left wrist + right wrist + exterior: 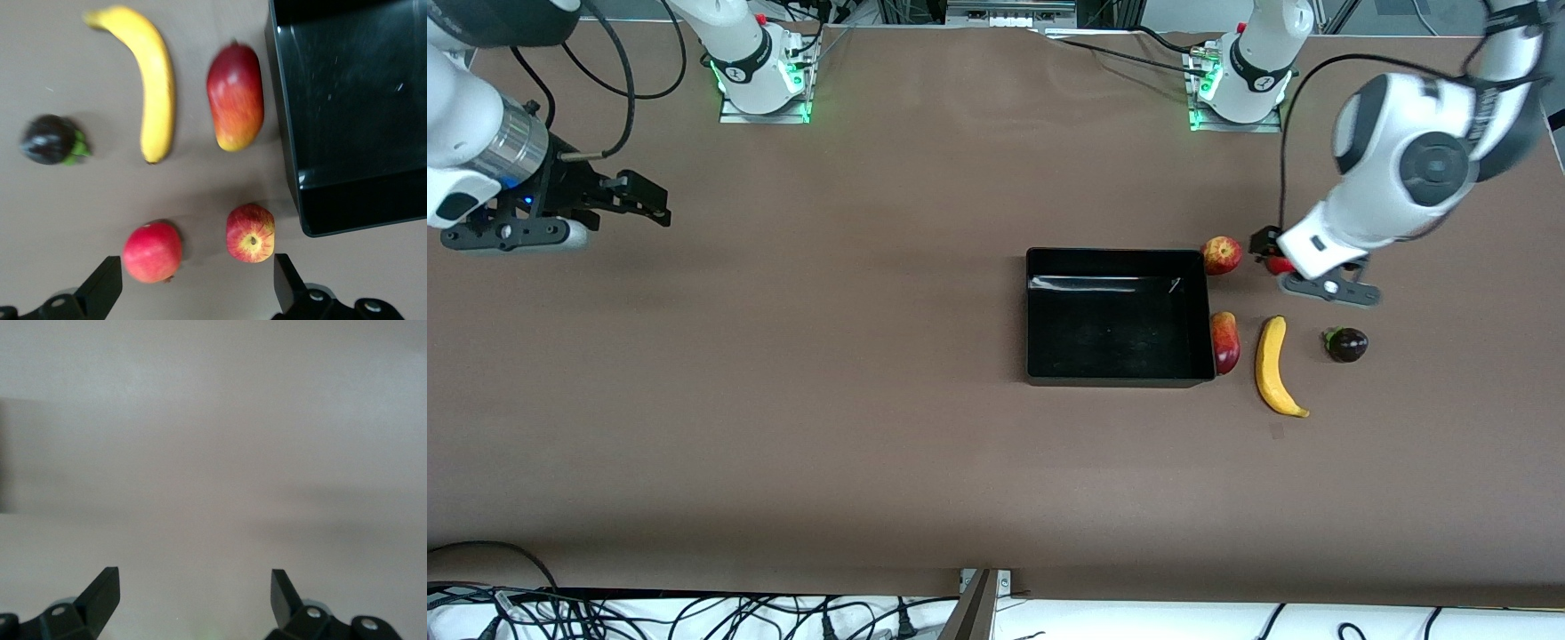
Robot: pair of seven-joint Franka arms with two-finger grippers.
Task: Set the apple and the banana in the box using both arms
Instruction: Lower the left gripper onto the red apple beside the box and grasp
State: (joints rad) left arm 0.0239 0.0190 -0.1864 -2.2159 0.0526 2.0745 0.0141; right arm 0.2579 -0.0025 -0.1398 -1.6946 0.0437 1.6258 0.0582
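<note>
Front view: apple (1222, 255) on table just off box (1118, 316) corner nearest left arm's base, w/ left gripper (193, 283) spread wide, hanging over it and red round fruit (152, 252). Banana (1276, 366) at apple's 5 o'clock, oval fruit (1225, 342) between it & box. Right gripper (195, 597) open too, waiting over bare tabletop.

table (871, 427): brown, matte | cables (694, 618): black, at near edge on white
</note>
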